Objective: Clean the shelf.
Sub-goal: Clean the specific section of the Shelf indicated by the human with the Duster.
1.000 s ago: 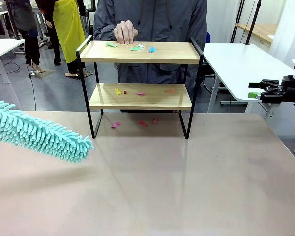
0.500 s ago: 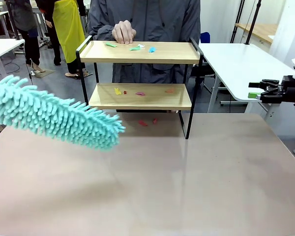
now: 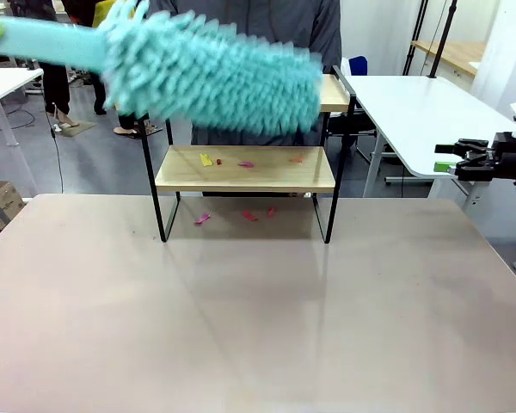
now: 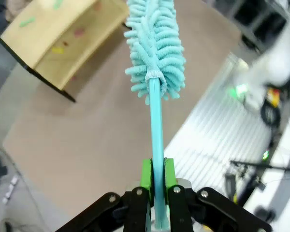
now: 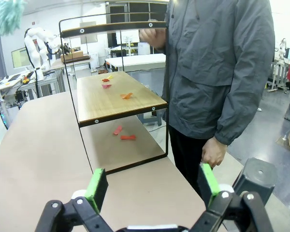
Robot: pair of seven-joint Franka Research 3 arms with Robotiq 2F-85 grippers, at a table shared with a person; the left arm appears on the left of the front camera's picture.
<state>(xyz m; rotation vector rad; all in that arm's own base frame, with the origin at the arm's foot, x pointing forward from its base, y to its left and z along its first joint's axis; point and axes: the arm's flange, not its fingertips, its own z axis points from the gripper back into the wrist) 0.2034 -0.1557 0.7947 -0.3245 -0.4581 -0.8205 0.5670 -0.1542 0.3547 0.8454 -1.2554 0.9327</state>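
Observation:
The shelf [image 3: 245, 169] stands at the table's far side, two wooden boards in a black frame. A fluffy teal duster [image 3: 206, 73] hangs blurred in front of the top board and hides it. In the left wrist view my left gripper [image 4: 157, 180] is shut on the duster's [image 4: 154, 43] thin teal handle, and the shelf [image 4: 63, 43] lies beyond it. Coloured scraps [image 3: 245, 163] lie on the lower board, and more scraps [image 3: 249, 215] on the table beneath. My right gripper [image 3: 463, 160] hovers open at the far right, with its jaws wide and nothing between them [image 5: 152, 186], facing the shelf's [image 5: 116, 99] end.
A person [image 5: 217, 67] in a grey jacket stands behind the shelf with one hand [image 5: 152, 36] at the top tier. A white side table [image 3: 421, 112] sits at the back right. The beige table [image 3: 258, 310] spreads bare in front of the shelf.
The duster has swung up and to the right, from low over the table's left side to in front of the top board. The right arm has not moved.

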